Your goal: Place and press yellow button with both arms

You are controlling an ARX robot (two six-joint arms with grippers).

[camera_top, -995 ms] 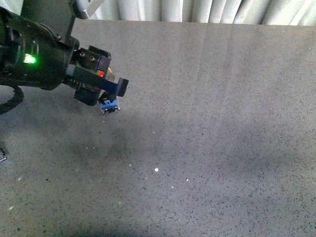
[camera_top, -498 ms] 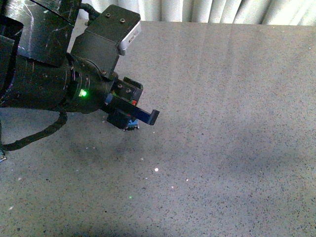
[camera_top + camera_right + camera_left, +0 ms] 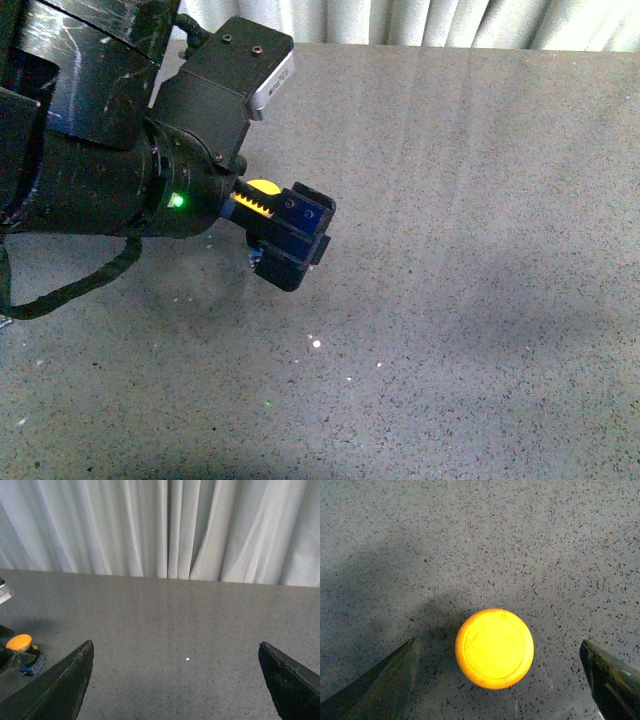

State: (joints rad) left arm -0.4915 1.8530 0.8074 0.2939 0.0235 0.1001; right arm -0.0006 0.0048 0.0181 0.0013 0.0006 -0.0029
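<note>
The yellow button (image 3: 494,648) stands upright on the grey speckled table, seen from straight above in the left wrist view. My left gripper (image 3: 497,641) is open, one finger on each side of the cap and well apart from it. In the front view the bulky left arm (image 3: 90,170) fills the left side. Its gripper (image 3: 287,238) hides most of the button (image 3: 263,187), so only the yellow cap and a bit of the blue base peek out. My right gripper (image 3: 175,643) is open over bare table, with the button (image 3: 20,642) and its blue base far off to one side. The right arm is out of the front view.
White curtains (image 3: 165,525) hang behind the table's far edge (image 3: 450,47). A black cable (image 3: 70,290) loops from the left arm down to the table. Small white specks (image 3: 317,344) lie on the grey surface in front of the left gripper.
The left arm has moved right and nearer, and its gripper has turned. The button's blue base showed under the fingers before; now its yellow cap shows beside the toothed rack.
</note>
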